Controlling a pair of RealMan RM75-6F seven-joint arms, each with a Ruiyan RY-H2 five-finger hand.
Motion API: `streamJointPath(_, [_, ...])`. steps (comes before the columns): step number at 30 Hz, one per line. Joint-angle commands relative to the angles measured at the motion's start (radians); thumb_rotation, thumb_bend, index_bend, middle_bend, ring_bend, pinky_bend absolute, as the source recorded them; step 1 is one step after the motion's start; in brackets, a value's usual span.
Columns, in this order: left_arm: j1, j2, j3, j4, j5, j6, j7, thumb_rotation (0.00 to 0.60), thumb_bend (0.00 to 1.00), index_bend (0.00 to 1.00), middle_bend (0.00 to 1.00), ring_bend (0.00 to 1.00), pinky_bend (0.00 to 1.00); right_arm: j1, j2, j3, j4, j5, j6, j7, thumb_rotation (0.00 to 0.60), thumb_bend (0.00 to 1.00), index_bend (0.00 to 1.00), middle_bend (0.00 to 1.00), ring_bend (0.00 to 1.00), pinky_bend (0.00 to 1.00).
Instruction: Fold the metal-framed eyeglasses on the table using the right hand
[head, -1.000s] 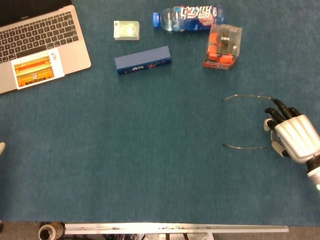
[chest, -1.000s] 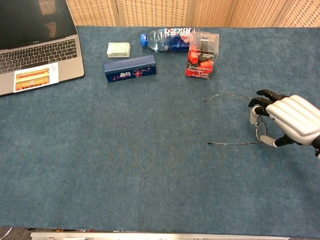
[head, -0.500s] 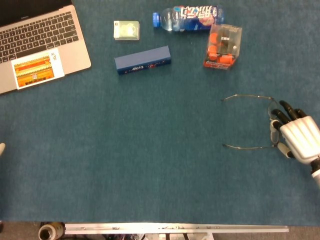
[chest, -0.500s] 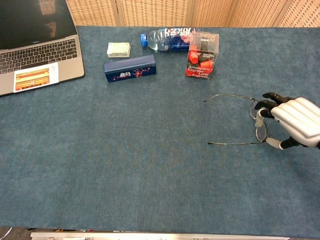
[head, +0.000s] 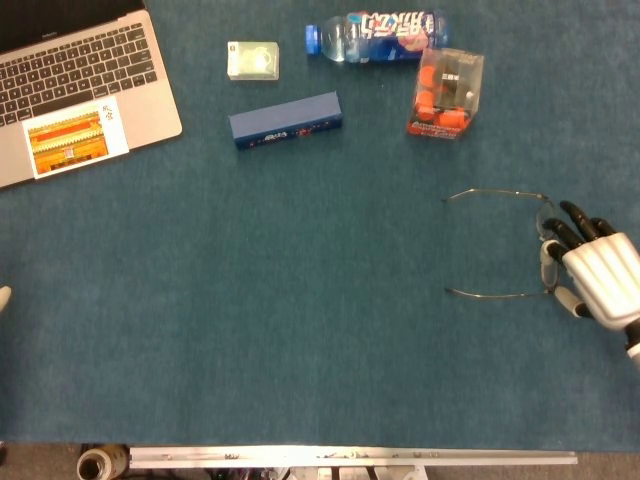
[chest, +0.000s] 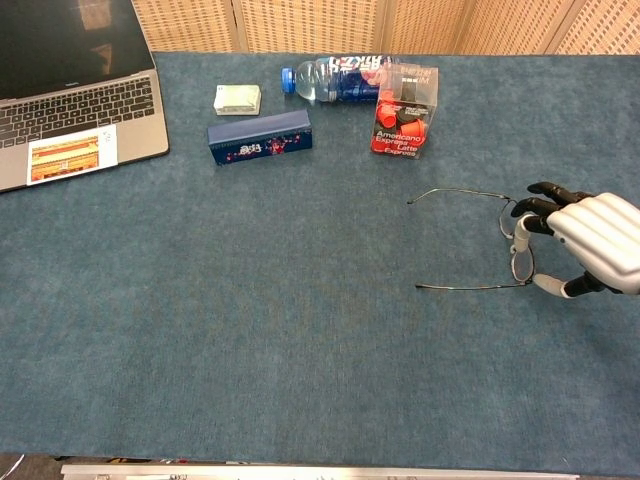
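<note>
Eyeglasses lying open on the right of your blue table, temples pointing left, your right hand just right of the lens front, fingertips at the frame, whether they grip it you cannot tell.

table cloth teal | box dark blue | bottle cap blue | laptop silver-grey

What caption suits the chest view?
Right hand at the front of unfolded metal-framed eyeglasses, both temples open on the blue table.
</note>
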Motion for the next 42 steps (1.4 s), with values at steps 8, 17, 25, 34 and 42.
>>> streamJointPath(8, [0.000,-0.003,0.001,0.002,0.004,0.000,-0.002,0.600,0.16,0.49,0.36,0.24,0.51,0.004,-0.004,0.008,-0.005,-0.016,0.014,0.020,0.600,0.20,0.45,0.25,0.09,0.29])
streamJointPath(17, [0.001,-0.002,0.005,0.006,0.002,-0.007,-0.008,0.600,0.16,0.49,0.36,0.24,0.51,0.030,-0.052,0.032,0.034,-0.002,-0.016,0.012,0.600,0.20,0.46,0.25,0.09,0.29])
streamJointPath(25, [0.004,-0.003,0.006,0.011,0.000,-0.008,-0.019,0.600,0.16,0.49,0.36,0.24,0.51,0.035,-0.061,0.030,0.050,0.008,-0.028,0.004,0.600,0.20,0.46,0.25,0.09,0.29])
streamJointPath(34, [0.006,-0.005,0.006,0.014,0.003,-0.004,-0.022,0.600,0.16,0.49,0.36,0.24,0.51,0.025,-0.044,0.016,0.050,0.018,-0.028,-0.009,0.600,0.20,0.46,0.25,0.09,0.29])
streamJointPath(42, [0.005,-0.007,0.007,0.014,0.002,-0.008,-0.019,0.600,0.16,0.49,0.36,0.24,0.51,0.014,-0.034,0.013,0.060,0.033,-0.023,-0.014,0.600,0.20,0.46,0.25,0.09,0.29])
